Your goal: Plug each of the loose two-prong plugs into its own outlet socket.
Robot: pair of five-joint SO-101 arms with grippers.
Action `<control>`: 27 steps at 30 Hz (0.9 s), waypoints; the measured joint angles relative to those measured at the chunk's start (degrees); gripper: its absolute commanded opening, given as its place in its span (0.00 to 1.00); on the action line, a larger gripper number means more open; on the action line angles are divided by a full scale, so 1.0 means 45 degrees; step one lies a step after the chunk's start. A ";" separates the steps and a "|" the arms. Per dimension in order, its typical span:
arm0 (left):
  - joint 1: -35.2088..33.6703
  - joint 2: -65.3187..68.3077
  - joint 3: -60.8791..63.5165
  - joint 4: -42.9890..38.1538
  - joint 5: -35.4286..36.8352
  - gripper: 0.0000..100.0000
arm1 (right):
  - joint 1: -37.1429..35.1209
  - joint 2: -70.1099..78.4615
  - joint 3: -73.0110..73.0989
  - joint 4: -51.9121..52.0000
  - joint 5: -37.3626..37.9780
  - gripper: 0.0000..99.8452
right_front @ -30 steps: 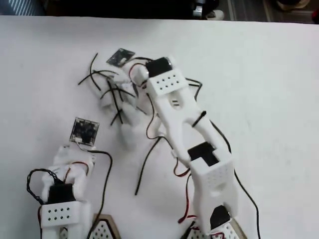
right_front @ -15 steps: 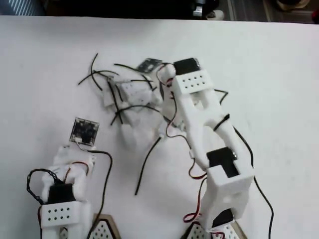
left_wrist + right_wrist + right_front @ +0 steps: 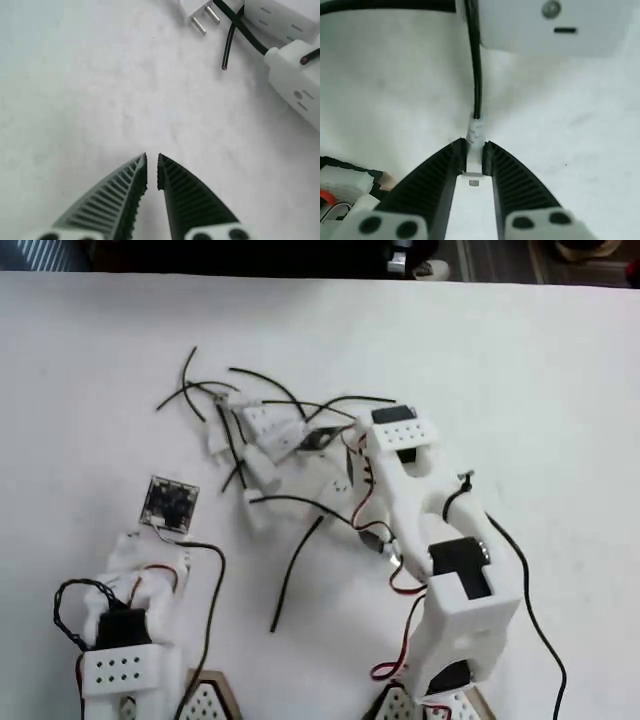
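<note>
Nearest, at seven o'clock on the table (image 3: 560,390): left gripper (image 3: 151,159), jaws all but together, nothing between them, low over bare surface. Just ahead of it, a loose plug (image 3: 199,22) with both prongs showing, a cut cord end (image 3: 224,64) and a white outlet socket (image 3: 292,75), all apart from the gripper.

From five o'clock, reaching in toward eleven: right arm (image 3: 440,540). At its tip, right gripper (image 3: 474,146) clamped on a white plug (image 3: 475,131), held by the body, black cord (image 3: 476,65) running straight out ahead. Prongs hidden; facing unknown. Beyond the fingertips, near but apart, an outlet block (image 3: 555,25), the cord passing along its side.

Farther, around ten to eleven o'clock from the table's centre: the tangle of outlet sockets (image 3: 262,422) and black cords. Seating of any plug there too small to tell.

Likely trouble from here:
- Cord leading rather than prongs, so probably a turn or regrasp needed before any insertion, with a risk of slipping in the jaws during that turn.
- Sockets unanchored and light by the look of them, so apt to slide away under a push unless braced.
- Cord lying against the block, liable to drag it or snag neighbours in the pile.
</note>
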 measured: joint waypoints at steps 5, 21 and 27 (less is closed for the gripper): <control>0.0000 0.0000 0.0000 0.0000 0.0000 0.06 | -0.0020 -0.0020 0.0488 -0.0020 0.0000 0.07; 0.0000 0.0000 0.0000 0.0000 0.0000 0.06 | -0.0020 -0.0039 0.1133 -0.0078 0.0352 0.06; 0.0000 0.0000 0.0000 0.0000 0.0000 0.06 | 0.0195 -0.0020 0.1133 -0.0137 0.0567 0.02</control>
